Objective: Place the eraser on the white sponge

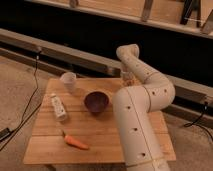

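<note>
a white cup (68,81), dark bowl (96,101), white bottle (58,107) and carrot (76,142) sit on the wooden table (100,137).

Eraser: can't be made out, likely hidden behind the arm (142,95). White sponge: can't be picked out with certainty either; only a pale blur sits under the tool (127,78). Tool is low over the far edge of the counter (100,132), toward its right side. Contact between eraser and sponge can't be told.

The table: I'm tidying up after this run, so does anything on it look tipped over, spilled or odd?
Only the white bottle lies on its side near the table's left edge. The cup and bowl stand upright; the carrot lies flat. No spill shows. The gripper hangs at the far edge.
</note>
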Controlling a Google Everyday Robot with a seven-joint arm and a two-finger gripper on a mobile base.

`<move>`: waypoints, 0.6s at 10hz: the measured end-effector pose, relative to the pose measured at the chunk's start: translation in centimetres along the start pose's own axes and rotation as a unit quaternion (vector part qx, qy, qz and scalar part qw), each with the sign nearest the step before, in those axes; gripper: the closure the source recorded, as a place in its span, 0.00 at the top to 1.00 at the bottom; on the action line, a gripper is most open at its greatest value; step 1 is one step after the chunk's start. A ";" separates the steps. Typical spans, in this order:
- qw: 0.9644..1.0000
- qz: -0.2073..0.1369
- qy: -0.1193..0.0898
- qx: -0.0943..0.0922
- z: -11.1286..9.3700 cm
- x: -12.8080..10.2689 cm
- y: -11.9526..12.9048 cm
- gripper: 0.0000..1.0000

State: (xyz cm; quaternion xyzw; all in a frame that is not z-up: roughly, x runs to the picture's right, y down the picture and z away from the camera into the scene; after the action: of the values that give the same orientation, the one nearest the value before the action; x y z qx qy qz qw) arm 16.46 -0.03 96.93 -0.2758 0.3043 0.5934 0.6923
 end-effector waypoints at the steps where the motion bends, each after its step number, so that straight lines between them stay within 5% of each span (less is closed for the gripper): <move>1: 1.000 0.000 0.000 0.000 0.0 0.0 0.0 0.80; 6: 1.000 -0.004 -0.001 -0.002 -1.3 0.3 0.0 0.80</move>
State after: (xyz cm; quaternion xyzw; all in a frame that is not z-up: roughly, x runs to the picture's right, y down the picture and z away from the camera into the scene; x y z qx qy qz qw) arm 16.33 -0.80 95.83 -0.2780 0.3013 0.5913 0.6945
